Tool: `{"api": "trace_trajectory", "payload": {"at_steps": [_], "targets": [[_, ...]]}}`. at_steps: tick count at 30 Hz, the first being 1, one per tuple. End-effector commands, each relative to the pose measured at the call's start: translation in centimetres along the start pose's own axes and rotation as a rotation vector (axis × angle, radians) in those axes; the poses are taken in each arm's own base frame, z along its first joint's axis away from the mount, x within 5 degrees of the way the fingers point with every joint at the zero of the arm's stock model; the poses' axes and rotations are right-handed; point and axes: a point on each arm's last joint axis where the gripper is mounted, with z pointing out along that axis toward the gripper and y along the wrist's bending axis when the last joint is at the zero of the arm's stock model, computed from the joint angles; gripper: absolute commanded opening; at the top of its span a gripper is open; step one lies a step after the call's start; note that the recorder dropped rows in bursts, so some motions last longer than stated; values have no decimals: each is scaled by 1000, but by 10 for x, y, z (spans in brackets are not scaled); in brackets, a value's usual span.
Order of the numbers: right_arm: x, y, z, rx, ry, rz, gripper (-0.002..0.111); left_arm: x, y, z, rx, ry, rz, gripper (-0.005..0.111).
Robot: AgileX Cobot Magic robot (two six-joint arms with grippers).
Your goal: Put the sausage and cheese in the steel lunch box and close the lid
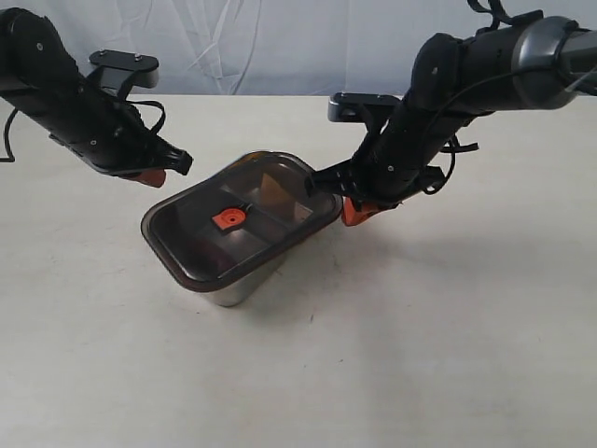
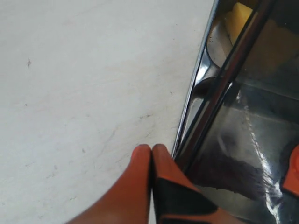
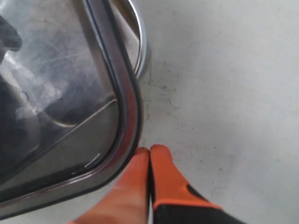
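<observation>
The steel lunch box (image 1: 235, 293) stands mid-table with the dark see-through lid (image 1: 201, 243) lying on top, its orange tab (image 1: 229, 218) facing up. Through the lid the cheese (image 1: 278, 190) shows as a dim wedge at the far end, and it looks yellow (image 2: 239, 18) in the left wrist view. The sausage is hidden from me. My left gripper (image 1: 157, 176) is shut and empty, just off the box's left side, its tips (image 2: 152, 150) beside the lid rim (image 2: 224, 84). My right gripper (image 1: 358, 213) is shut and empty too, its tips (image 3: 149, 151) against the lid's right corner (image 3: 128, 100).
A pale tabletop (image 1: 448, 355) lies all round the box, with a white cloth backdrop (image 1: 280, 47) behind it. Both dark arms reach in from the upper corners. The box's steel rim (image 3: 141, 44) shows past the lid edge.
</observation>
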Motion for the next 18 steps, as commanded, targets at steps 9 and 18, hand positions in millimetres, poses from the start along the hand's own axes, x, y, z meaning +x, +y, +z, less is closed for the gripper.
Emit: {"api": "trace_trajectory", "payload": {"at_steps": [9,18], "targets": [[-19,1,-7,26,-47,-21,-1,-1,-1,-3,-10,-15,10,0],[-23,0,-8,38,-74,-29,-1,1,1,-3,-25,8,13,0]]}}
